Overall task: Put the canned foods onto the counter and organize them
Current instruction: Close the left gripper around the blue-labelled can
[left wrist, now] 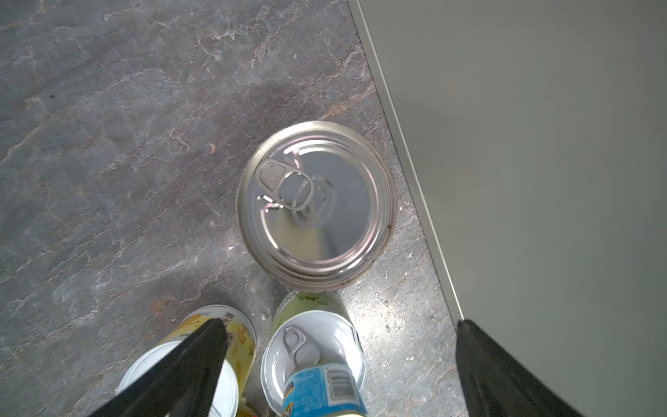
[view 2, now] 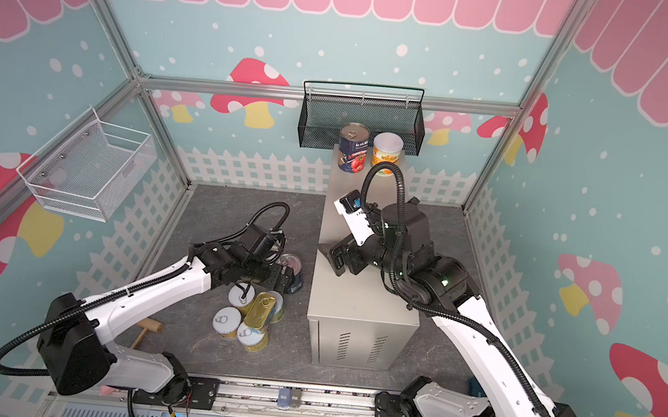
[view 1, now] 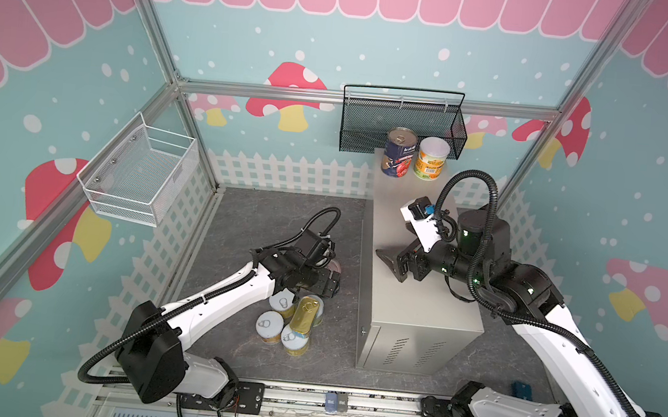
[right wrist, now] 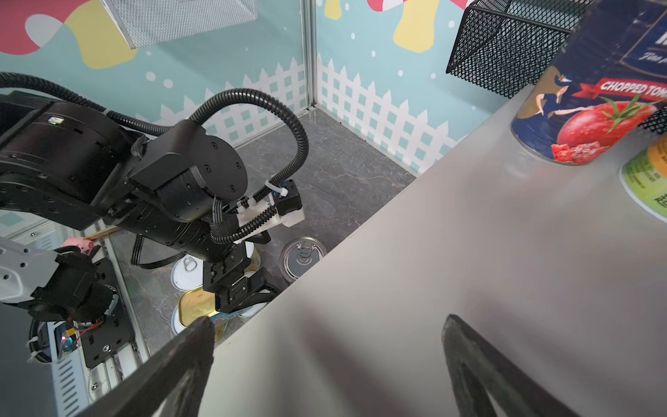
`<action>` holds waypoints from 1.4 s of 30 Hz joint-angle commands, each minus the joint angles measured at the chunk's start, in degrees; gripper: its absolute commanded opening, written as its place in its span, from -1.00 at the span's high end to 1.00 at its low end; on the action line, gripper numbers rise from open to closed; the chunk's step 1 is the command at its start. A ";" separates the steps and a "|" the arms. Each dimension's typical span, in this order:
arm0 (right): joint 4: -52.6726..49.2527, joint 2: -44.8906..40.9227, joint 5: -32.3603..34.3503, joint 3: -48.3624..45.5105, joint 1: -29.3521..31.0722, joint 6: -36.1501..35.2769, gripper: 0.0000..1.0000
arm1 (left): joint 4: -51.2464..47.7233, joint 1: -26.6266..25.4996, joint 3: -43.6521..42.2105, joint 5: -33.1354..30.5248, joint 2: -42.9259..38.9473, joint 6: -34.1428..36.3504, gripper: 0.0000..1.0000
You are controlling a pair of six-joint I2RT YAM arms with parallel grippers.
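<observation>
Jaws of my left gripper stand wide and empty; the silver-lidded can sits upright just beyond them, close beside the counter.

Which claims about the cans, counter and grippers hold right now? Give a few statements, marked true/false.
1. A blue can and a yellow can stand on the counter. True.
2. The left gripper holds a can. False: it is open, holding nothing.
3. The gold tin lies atop yellow cans on the floor. True.
4. The right gripper is shut on a can. False: it is open over the counter, holding nothing.
</observation>
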 commanded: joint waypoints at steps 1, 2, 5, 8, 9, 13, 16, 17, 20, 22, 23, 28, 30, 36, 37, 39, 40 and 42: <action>0.67 -1.40 0.70 -0.27 0.34 -2.03 -0.99 | 1.50 -0.38 2.18 -1.60 2.97 -1.57 -0.98; 0.70 -1.48 0.88 -0.36 0.37 -2.21 -0.99 | 1.48 -0.51 2.53 -1.90 3.88 -1.54 -0.98; 0.74 -1.75 0.97 -0.36 0.33 -2.89 -0.99 | 1.64 -0.71 3.34 -4.13 6.11 -2.03 -0.98; 0.75 -1.49 -0.41 -0.42 0.33 -3.76 -0.99 | 3.31 -0.74 3.29 -6.31 7.05 -1.84 -0.98; 0.58 -1.10 -1.12 -0.19 0.38 -4.17 -0.99 | 3.80 -0.74 3.46 -6.74 7.37 -1.76 -0.98; -1.71 0.91 -4.80 2.13 0.33 -5.69 -0.99 | 5.08 -0.76 4.24 -7.26 9.06 -1.09 -0.97; -5.36 3.37 -7.04 5.36 0.41 -6.90 -0.99 | 6.14 -0.74 4.59 -7.13 10.04 -0.68 -0.97; -6.82 4.32 -7.58 6.73 0.57 -7.32 -0.99 | 6.61 -0.74 4.60 -7.24 10.30 -0.68 -0.97; -9.64 6.59 -7.33 9.87 1.50 -8.07 -0.99 | 6.80 -0.72 5.46 -7.32 11.73 -0.54 -0.96; -9.98 7.03 -7.04 10.75 1.96 -8.15 -0.99 | 6.81 -0.76 6.08 -7.42 12.56 -0.49 -0.95; -10.07 7.08 -7.07 11.01 2.11 -8.16 -0.99 | 6.82 -0.71 6.41 -7.63 12.88 -0.54 -0.94; -9.96 7.09 -6.84 11.51 2.24 -8.17 -0.99 | 7.48 -0.65 6.79 -8.68 13.96 -0.14 -0.91; -9.90 7.21 -6.99 11.59 2.33 -8.05 -0.99 | 7.52 -0.54 6.89 -8.85 14.43 -0.04 -0.89; -9.96 7.39 -6.77 12.33 2.51 -7.93 -0.99 | 8.23 -0.36 6.66 -8.91 14.55 0.07 -0.82; -9.97 7.48 -6.77 12.46 2.52 -7.89 -0.99 | 8.46 -0.28 6.56 -8.98 14.41 0.18 -0.78; -9.94 7.48 -6.77 12.56 2.50 -7.83 -0.99 | 8.49 -0.30 6.57 -9.01 14.20 0.33 -0.69; -9.90 7.47 -6.69 12.54 2.61 -7.82 -0.99 | 8.49 -0.28 6.50 -9.23 13.88 0.42 -0.66; -9.78 7.31 -6.49 12.25 2.61 -7.83 -0.99 | 8.60 -0.29 6.24 -9.44 13.31 0.51 -0.56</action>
